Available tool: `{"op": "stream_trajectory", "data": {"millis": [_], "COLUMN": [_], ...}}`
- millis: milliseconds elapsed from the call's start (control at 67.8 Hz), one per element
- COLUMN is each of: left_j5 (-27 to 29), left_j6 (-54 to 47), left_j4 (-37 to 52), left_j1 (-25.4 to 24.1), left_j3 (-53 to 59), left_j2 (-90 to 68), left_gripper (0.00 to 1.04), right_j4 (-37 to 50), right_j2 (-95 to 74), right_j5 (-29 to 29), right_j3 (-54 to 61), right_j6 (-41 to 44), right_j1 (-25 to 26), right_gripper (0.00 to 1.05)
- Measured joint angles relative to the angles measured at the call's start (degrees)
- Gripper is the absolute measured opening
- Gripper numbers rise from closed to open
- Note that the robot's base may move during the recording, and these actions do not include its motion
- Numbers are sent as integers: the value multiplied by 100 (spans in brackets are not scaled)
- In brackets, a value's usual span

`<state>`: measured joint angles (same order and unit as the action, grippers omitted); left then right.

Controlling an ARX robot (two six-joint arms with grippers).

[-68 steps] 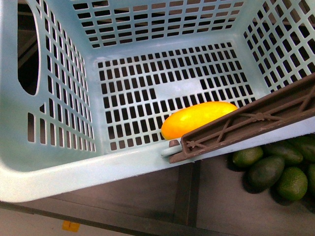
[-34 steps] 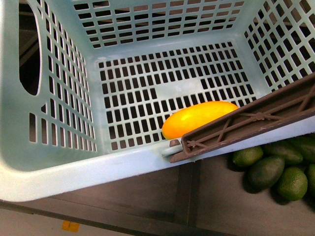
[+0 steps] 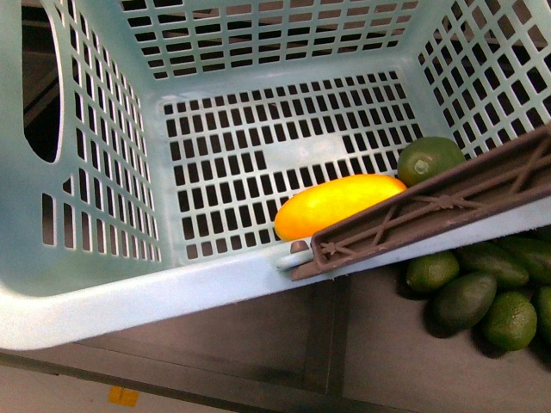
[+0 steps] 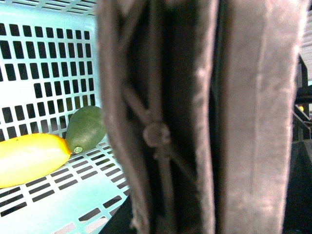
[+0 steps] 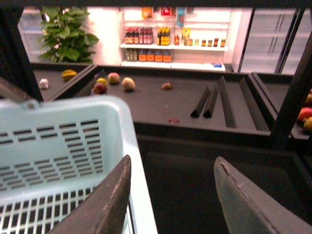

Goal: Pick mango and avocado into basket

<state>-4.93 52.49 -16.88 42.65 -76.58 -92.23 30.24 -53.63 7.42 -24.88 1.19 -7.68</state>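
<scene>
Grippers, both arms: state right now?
Left gripper: not in view; the basket handle fills its wrist view.
Right gripper: open, holding nothing.

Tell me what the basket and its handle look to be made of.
Basket: pale teal moulded plastic, it seems, with a smooth semi-matte sheen and evenly punched slots. Handle: apparently brown moulded plastic, matte, with cast cross-ribs and a rivet-like pin near its end.
</scene>
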Motion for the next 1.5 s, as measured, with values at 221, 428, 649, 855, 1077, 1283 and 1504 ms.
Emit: {"op": "stream_trajectory", "data": {"millis": [221,428,649,855,1077,1283,1504], "left_j5": [-87,-63,-63,-66,-63,-70,-66], "left_j6": [66,46,42,46,44,48,46], "left_j4": [0,0,0,0,0,0,0], "left_j1": [11,11,11,11,11,11,11], "left_j3": [0,0,0,0,0,0,0], "left_j2": [0,0,0,0,0,0,0], "left_gripper": [13,13,13,13,13,13,13], "right_j4": [175,125,-162,-492,-872,-1001,-1471], "right_j2": [564,1224,1906,2437,2964,3344,3812], "right_j5": [-251,-706,-730,-730,-730,-743,-743], "right_j3": [935,1558,1950,2133,2282,2391,2391], "right_j6": [-39,-57,-57,-57,-57,-59,-59], "right_j1": [232,743,748,750,750,750,750], "right_gripper": [8,2,2,2,2,2,2]}}
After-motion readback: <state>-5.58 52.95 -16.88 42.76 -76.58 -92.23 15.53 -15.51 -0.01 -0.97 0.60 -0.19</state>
